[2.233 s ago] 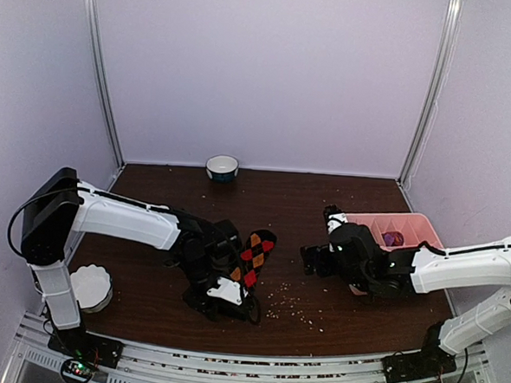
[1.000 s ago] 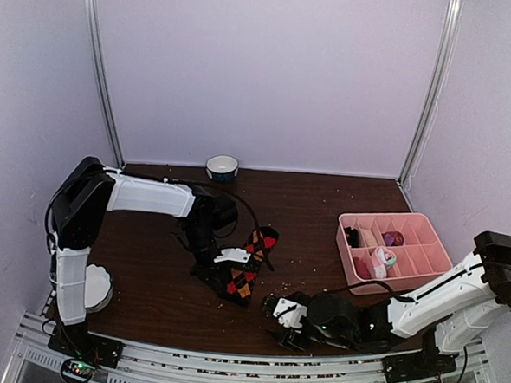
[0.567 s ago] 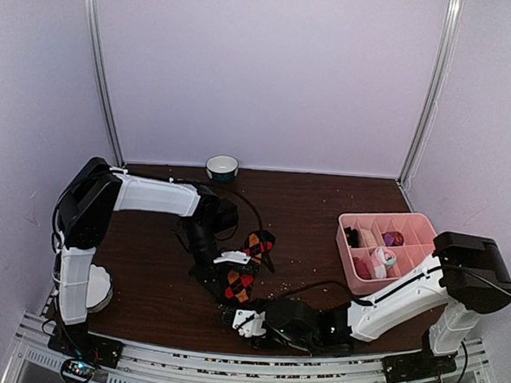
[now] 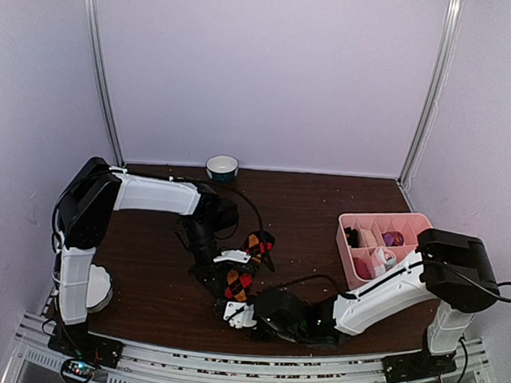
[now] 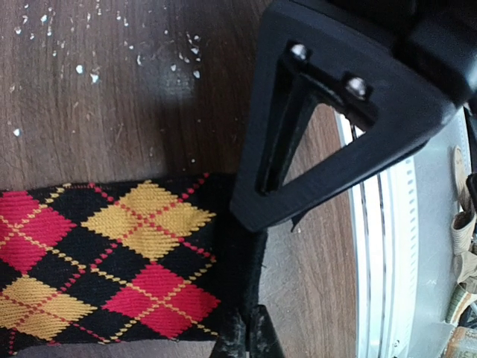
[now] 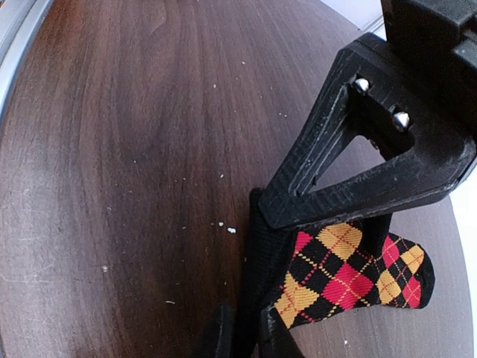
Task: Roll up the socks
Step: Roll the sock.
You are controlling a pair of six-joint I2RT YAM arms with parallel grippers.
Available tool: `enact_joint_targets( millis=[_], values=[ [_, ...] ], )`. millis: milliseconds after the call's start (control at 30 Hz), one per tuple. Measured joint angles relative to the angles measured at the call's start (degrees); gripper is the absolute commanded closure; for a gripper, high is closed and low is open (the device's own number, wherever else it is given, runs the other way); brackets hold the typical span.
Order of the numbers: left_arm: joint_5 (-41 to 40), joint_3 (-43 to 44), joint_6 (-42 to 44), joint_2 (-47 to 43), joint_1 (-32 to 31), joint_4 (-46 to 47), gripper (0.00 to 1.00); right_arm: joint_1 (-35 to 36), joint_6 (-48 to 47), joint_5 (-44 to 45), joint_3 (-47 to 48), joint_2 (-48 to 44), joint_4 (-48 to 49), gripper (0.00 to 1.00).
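Overhead, the argyle sock (image 4: 238, 284) lies on the table (image 4: 324, 204) at lower centre of the frame; its long axis runs from near the frame's middle down and left toward the near edge, and both arms meet over it. My left gripper (image 5: 246, 276) is clenched on a black edge of the sock; in its wrist view the diamonds stretch off to the left of the frame, flat on the wood. My right gripper (image 6: 250, 298) sits at the sock's lower end overhead; its wrist view shows the black cuff standing between the fingers, not yet pinched, with the foot trailing to the lower right. So the sock lies lengthwise away from each gripper; I judge the roll must run along that axis, and the right arm, at the near end, is better placed to start it. A purple thing lies in the pink tray (image 4: 384, 217) at right; I cannot tell whether it is the second sock.
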Motion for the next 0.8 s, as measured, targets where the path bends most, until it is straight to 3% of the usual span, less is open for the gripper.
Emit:
enact_joint_targets(
  millis=[233,300,367,500,567,633,667,800],
  values=[
    [-0.1,0.2,0.2,0.0,0.0,-0.1,1.0,-0.1,1.3,-0.1,0.3,0.9,-0.3,0.66],
    [-0.2,0.2,0.2,0.0,0.0,-0.1,1.0,-0.1,1.5,-0.1,0.7,1.2,-0.3,0.66],
    [-0.2,0.2,0.2,0.0,0.0,-0.2,1.0,-0.1,1.7,-0.1,0.9,1.4,-0.4,0.71],
    [-0.2,0.2,0.4,0.0,0.0,-0.7,1.0,-0.1,1.9,0.1,1.7,2.1,-0.6,0.92],
    [-0.3,0.2,0.4,0.0,0.0,-1.0,0.99,-0.3,2.1,0.2,2.0,2.1,-0.7,0.96],
    [-0.7,0.2,0.4,0.0,0.0,-1.0,0.88,-0.7,2.7,0.0,2.3,2.1,-0.7,0.97],
    [-1.0,0.1,0.4,0.0,0.0,-0.8,0.75,-0.9,3.0,-0.2,2.3,2.1,-0.7,0.98],
    [-4.0,-2.8,-0.9,-1.0,0.0,3.6,0.42,-1.8,5.0,-2.2,2.3,2.1,-1.7,1.0]
  ],
)
